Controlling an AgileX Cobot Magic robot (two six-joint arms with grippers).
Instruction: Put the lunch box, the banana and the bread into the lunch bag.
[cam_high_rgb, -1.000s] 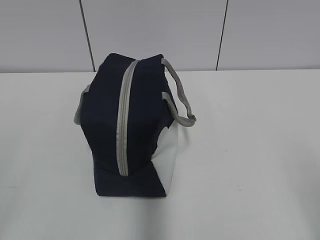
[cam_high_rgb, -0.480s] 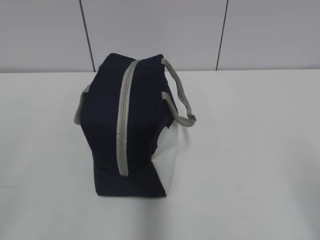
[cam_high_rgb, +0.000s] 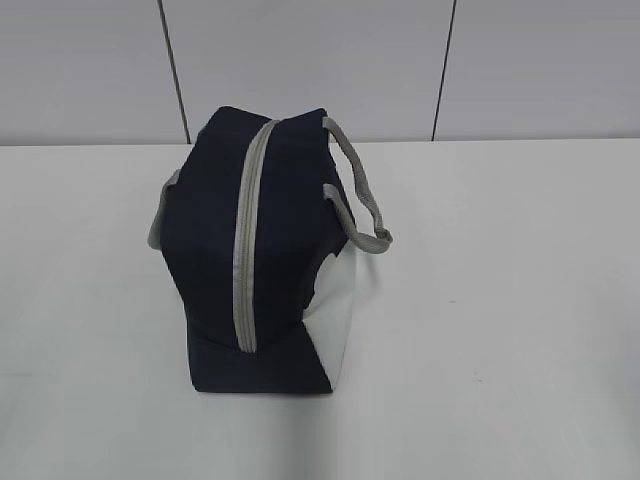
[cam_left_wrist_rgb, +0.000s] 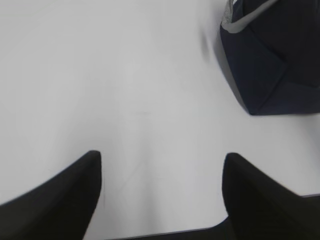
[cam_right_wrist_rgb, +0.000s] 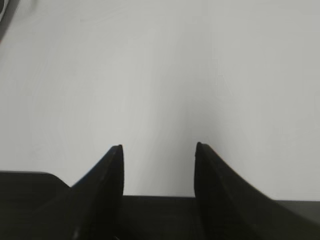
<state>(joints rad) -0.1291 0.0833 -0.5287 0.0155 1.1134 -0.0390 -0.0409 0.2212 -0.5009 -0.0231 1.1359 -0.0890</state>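
Observation:
The navy-blue lunch bag (cam_high_rgb: 260, 250) stands on the white table left of centre in the exterior view, its grey zipper (cam_high_rgb: 248, 240) shut along the top and a grey handle (cam_high_rgb: 360, 200) hanging to the right. A corner of the bag shows at the top right of the left wrist view (cam_left_wrist_rgb: 272, 60). My left gripper (cam_left_wrist_rgb: 161, 157) is open and empty over bare table. My right gripper (cam_right_wrist_rgb: 158, 147) is open and empty over bare table. The lunch box, the banana and the bread are out of view. Neither gripper shows in the exterior view.
The white table (cam_high_rgb: 500, 300) ends at a grey panelled wall (cam_high_rgb: 320, 60) behind the bag. A dark edge shows at the top left corner of the right wrist view (cam_right_wrist_rgb: 4, 15).

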